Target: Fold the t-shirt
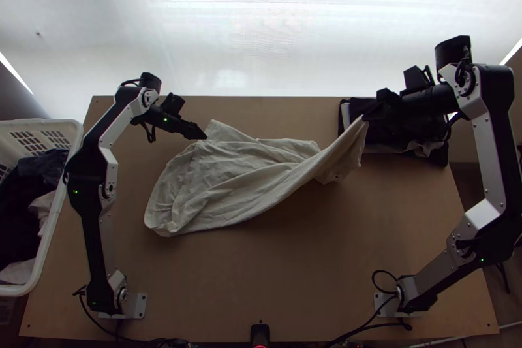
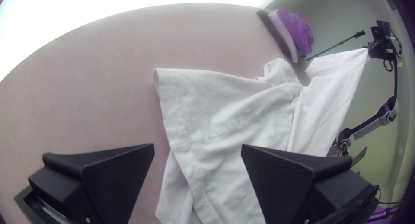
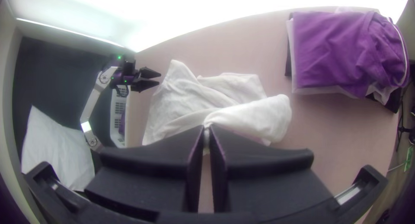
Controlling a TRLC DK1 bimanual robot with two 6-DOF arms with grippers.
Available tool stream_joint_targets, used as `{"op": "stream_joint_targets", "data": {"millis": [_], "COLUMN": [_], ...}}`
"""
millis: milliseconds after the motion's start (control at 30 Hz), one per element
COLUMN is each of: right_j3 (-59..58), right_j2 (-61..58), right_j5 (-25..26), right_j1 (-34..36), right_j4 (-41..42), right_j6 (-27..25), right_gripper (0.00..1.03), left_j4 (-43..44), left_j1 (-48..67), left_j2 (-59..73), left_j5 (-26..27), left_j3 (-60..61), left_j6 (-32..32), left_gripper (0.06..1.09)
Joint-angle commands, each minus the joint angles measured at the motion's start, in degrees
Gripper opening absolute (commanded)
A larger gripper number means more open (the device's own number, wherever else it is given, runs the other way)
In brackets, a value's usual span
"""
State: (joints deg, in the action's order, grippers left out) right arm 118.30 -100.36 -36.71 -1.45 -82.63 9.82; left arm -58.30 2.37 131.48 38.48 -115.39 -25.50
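The pale t-shirt (image 1: pixel 228 178) lies rumpled across the middle of the table, its right part drawn up to a raised corner. My right gripper (image 1: pixel 367 115) holds that corner off the table; in the right wrist view the right gripper (image 3: pixel 206 131) is shut on the cloth. At the shirt's upper left edge is my left gripper (image 1: pixel 203 134). In the left wrist view the left gripper (image 2: pixel 197 148) stands open, its fingers wide apart, with the t-shirt (image 2: pixel 225 116) beyond and partly between them. Whether they touch the cloth I cannot tell.
A stack of folded clothes (image 3: pixel 333 55) lies at the table's far right corner, purple on top in the right wrist view. A white basket (image 1: pixel 55 217) with dark and light clothes stands left of the table. Bare wood (image 1: pixel 261 283) stretches along the near side.
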Motion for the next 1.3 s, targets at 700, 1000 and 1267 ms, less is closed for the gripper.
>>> {"op": "stream_joint_targets", "data": {"millis": [700, 1000, 1267], "right_j3": [0.0, 0.1, 0.3], "right_j2": [1.3, 1.3, 1.3], "right_j5": [0.1, 0.3, 0.3], "right_j1": [2.2, 2.2, 2.2], "right_j4": [0.0, 0.0, 0.0], "right_j6": [0.3, 0.3, 0.5], "right_gripper": [0.03, 0.03, 0.03], "left_j4": [-4.5, -7.3, -7.4], "left_j1": [1.0, 1.6, 1.2], "left_j2": [5.5, 6.2, 6.9], "left_j5": [-2.3, -2.2, 0.3], "left_j3": [-6.3, -6.7, -6.7], "left_j6": [-1.2, -2.6, -4.6], "left_gripper": [0.97, 0.85, 0.09]}}
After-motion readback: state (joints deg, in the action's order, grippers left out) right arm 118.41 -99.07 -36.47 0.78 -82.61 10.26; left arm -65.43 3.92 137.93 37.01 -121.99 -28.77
